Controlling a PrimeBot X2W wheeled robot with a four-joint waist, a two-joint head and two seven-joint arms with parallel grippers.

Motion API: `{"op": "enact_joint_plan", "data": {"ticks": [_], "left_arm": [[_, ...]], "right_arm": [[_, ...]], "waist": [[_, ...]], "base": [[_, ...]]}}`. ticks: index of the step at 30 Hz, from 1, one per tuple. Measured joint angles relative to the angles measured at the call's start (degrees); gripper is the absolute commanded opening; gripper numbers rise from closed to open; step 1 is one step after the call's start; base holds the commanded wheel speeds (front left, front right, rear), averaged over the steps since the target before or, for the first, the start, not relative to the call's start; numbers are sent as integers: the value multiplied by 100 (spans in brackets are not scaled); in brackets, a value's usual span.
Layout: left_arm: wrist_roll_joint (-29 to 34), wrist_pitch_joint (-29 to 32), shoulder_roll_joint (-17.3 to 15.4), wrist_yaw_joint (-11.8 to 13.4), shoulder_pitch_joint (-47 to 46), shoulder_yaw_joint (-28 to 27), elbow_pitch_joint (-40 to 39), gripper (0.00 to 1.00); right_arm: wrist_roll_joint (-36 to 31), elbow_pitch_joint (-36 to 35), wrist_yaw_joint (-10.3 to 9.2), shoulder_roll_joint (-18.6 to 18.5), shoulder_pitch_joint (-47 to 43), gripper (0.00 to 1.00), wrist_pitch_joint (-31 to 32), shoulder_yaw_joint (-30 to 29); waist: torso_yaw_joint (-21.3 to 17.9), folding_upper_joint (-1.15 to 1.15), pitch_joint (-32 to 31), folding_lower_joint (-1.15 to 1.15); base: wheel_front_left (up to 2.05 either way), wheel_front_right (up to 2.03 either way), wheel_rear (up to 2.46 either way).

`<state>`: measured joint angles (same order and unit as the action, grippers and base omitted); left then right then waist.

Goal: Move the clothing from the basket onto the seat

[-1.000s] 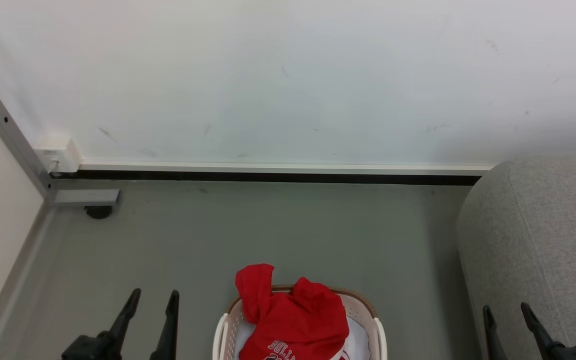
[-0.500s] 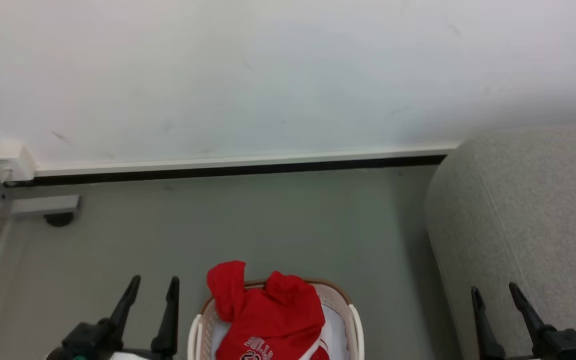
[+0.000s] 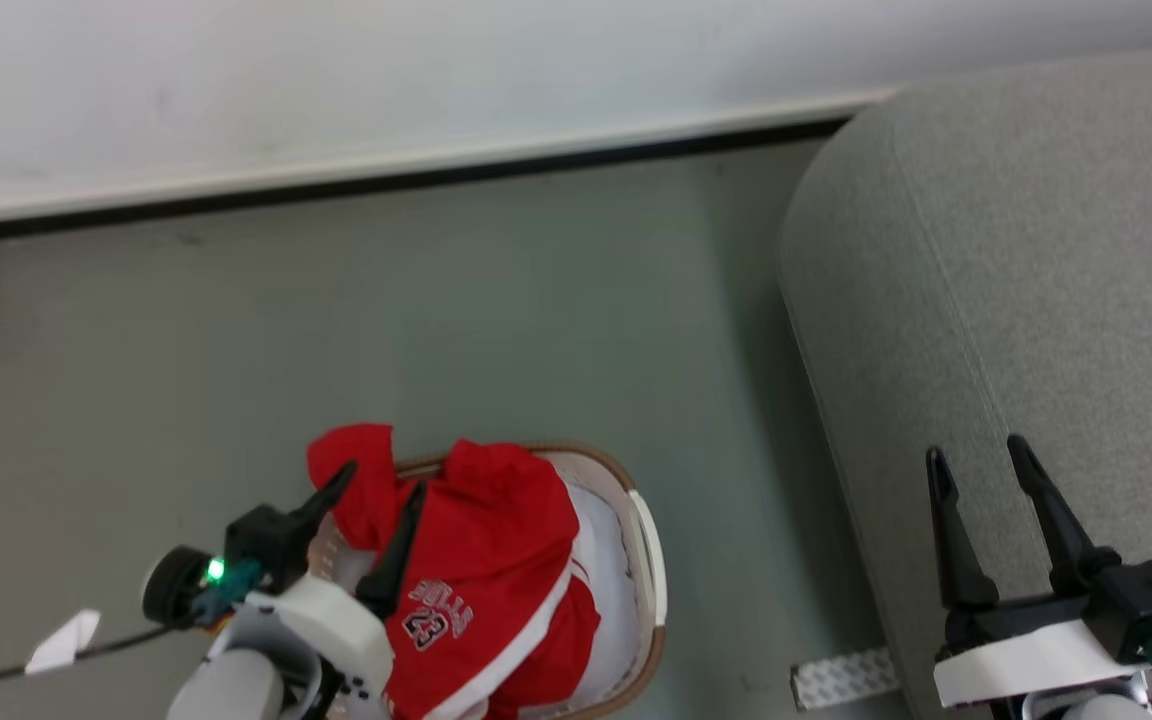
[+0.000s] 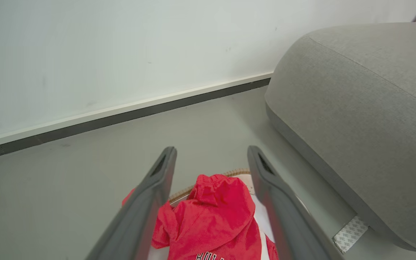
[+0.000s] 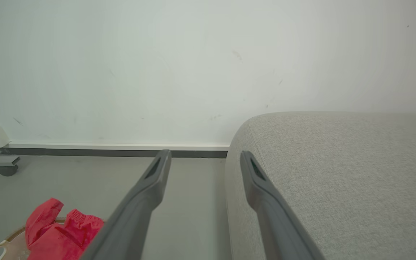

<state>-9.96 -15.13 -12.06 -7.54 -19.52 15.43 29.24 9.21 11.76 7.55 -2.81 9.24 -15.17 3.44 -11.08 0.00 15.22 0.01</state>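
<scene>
The red clothing (image 3: 496, 560) with white trim and a "23" print lies heaped in the cream-white basket (image 3: 648, 540) on the floor, one fold hanging over the far rim. My left gripper (image 3: 382, 480) hovers open over the basket's left side, well above the heap. In the left wrist view the clothing (image 4: 211, 213) and the basket rim (image 4: 237, 172) show between the open fingers of the left gripper (image 4: 211, 151). My right gripper (image 3: 976, 450) stands open over the front edge of the grey seat (image 3: 1036, 250), holding nothing. The right wrist view shows the right gripper (image 5: 205, 154), the seat (image 5: 338, 173) and the clothing (image 5: 56, 234).
A white wall with a dark baseboard (image 3: 386, 180) runs along the back. Grey floor (image 3: 536, 320) lies between the basket and the wall. A perforated white strip (image 3: 841, 678) lies on the floor at the seat's foot. A castor leg (image 5: 7, 169) stands at the far left.
The head view has tilted down and turned right, so the whole scene shifted. My left gripper has moved right from beside the basket to above the clothing. Both grippers stay open.
</scene>
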Motion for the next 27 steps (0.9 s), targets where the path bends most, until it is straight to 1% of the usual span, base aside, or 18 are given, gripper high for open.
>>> {"op": "enact_joint_plan", "data": {"ticks": [7,12,14,18,27], "left_arm": [[43,21,-101,0,-1145,630,1234,100],[42,151,-203,0,-1709,931,2012,100],[45,140,-281,2,-1908,936,2252,100],[110,89,-369,9,-2242,937,2613,100],[144,15,-437,7,-2780,1098,3031,100]], "right_arm": [[100,-333,1,0,402,100,0,197],[144,-528,0,1,617,100,0,298],[146,-586,0,-1,663,100,0,307],[138,-711,0,0,730,100,0,348],[196,-842,0,1,853,100,0,461]], "waist": [[-216,0,858,0],[-345,0,1419,0],[-388,0,1619,1],[-443,0,1976,1],[-466,0,2573,0]], "base": [[0,0,0],[0,0,0],[0,0,0],[0,0,0],[0,0,0]]}}
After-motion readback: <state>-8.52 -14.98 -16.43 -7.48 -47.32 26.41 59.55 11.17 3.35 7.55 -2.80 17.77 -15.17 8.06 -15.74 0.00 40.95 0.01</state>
